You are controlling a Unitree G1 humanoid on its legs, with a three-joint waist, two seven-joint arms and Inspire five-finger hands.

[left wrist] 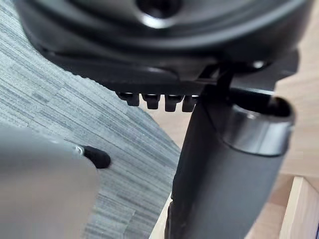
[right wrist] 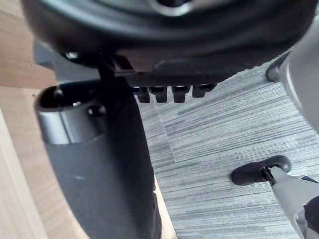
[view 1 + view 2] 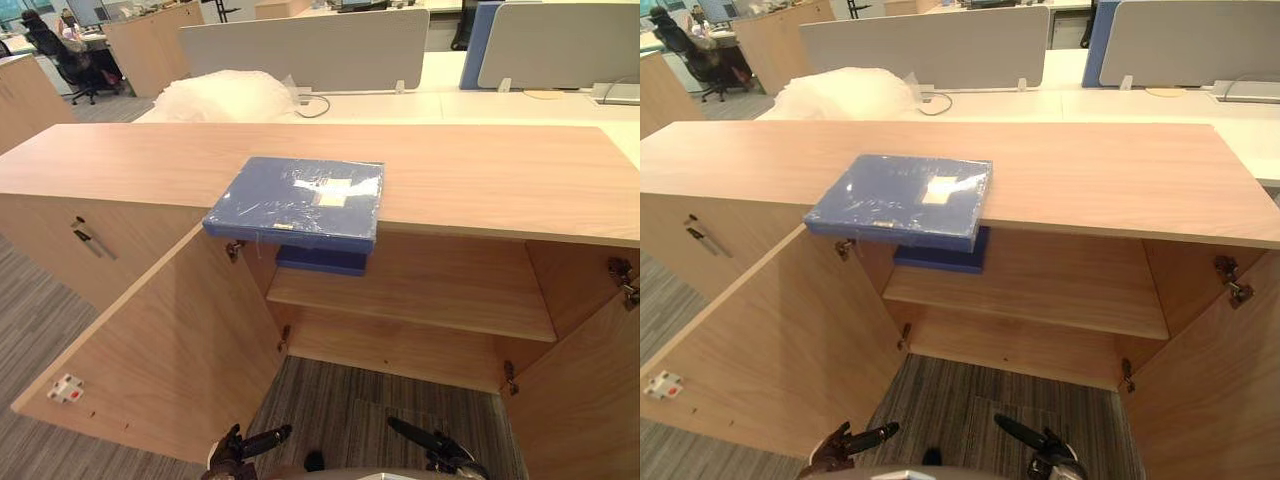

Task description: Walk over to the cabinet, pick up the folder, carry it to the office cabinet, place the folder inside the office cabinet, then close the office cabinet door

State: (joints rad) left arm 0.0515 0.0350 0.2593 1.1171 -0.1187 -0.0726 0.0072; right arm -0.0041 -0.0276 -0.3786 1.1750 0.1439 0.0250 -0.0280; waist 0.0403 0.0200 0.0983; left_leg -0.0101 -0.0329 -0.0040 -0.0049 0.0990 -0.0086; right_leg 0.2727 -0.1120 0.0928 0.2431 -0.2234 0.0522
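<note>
Position of folder (image 3: 297, 200): flat on top of the cabinet (image 3: 500, 170), at the front edge, with its near side overhanging the open compartment. It is blue, with a pale label on the cover. Neither hand touches it.

Both cabinet doors stand open: left door (image 3: 160, 350) and right door (image 3: 590, 390) are swung out towards the robot. Inside the cabinet, a second blue item (image 3: 322, 260) lies on the shelf (image 3: 420, 300), directly beneath the overhanging folder. Behind the cabinet, a white plastic bundle (image 3: 225, 97) rests on a desk.

The head views place the left hand (image 3: 245, 447) and right hand (image 3: 430, 445) low in front of the cabinet, well apart from the folder and above grey carpet (image 3: 340, 400), with fingers extended and holding nothing.

The wrist views add close detail. The left fingertips (image 1: 159, 101) sit in a row, apart from the thumb (image 1: 224, 164), with nothing between them. The right fingertips (image 2: 172, 92) are the same. Past the hands these views give carpet and cabinet wood; the head views give the folder
</note>
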